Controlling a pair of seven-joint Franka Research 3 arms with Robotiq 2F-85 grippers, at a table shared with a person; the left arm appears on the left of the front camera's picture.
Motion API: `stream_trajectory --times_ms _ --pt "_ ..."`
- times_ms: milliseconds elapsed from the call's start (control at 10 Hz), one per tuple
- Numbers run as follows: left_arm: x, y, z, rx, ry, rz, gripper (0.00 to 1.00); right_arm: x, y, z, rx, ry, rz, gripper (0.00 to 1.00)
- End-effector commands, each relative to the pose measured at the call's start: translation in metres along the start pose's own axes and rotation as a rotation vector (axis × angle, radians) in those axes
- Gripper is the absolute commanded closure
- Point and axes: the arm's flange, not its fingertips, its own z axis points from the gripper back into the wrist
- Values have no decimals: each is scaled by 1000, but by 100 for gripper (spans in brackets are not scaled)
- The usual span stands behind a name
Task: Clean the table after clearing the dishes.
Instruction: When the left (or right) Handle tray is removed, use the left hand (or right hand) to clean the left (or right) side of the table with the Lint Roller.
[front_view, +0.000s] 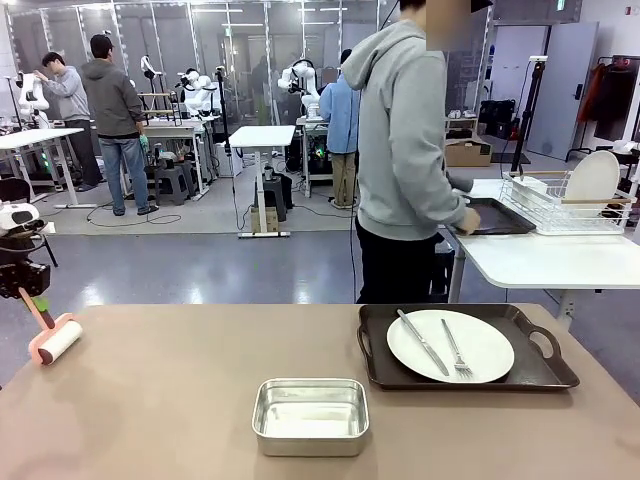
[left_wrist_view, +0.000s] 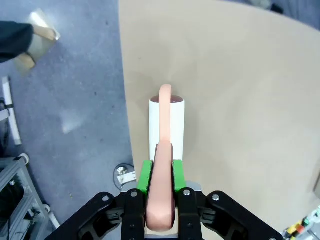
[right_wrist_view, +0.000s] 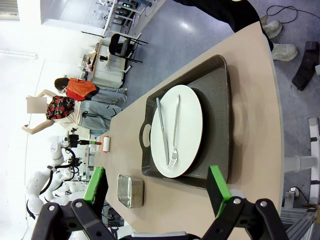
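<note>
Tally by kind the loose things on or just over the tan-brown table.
Dark brown handled rectangular tray: 1
Round white plate: 1
Metal knife: 1
Metal fork: 1
Shiny steel rectangular pan: 1
Pink-handled white lint roller: 1
Total: 6

table (front_view: 150, 400): tan-brown, matte | plate (front_view: 485, 345): round, white, knife (front_view: 423, 343) and fork (front_view: 457, 352) side by side on it | tray (front_view: 525, 368): dark brown, under plate, table's far right

Trays: we count two, near tray (front_view: 540, 372), far tray (front_view: 497, 217)
Plates: two, tray plate (front_view: 490, 345), rack plate (front_view: 592, 178)
Knife (front_view: 422, 341): one
Fork (front_view: 457, 352): one
Steel pan (front_view: 310, 415): one
Lint roller (front_view: 55, 338): one
</note>
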Motion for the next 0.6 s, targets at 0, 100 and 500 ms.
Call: stream_trajectory --times_ms 0,100,500 --pt "-20 -12 -2 99 9 12 79 -2 3 1 5 0 2 0" --pt "-23 -21 19 162 -45 35 79 -2 3 1 5 0 2 0" --pt "-53 -55 101 157 -248 22 79 -2 3 1 5 0 2 0"
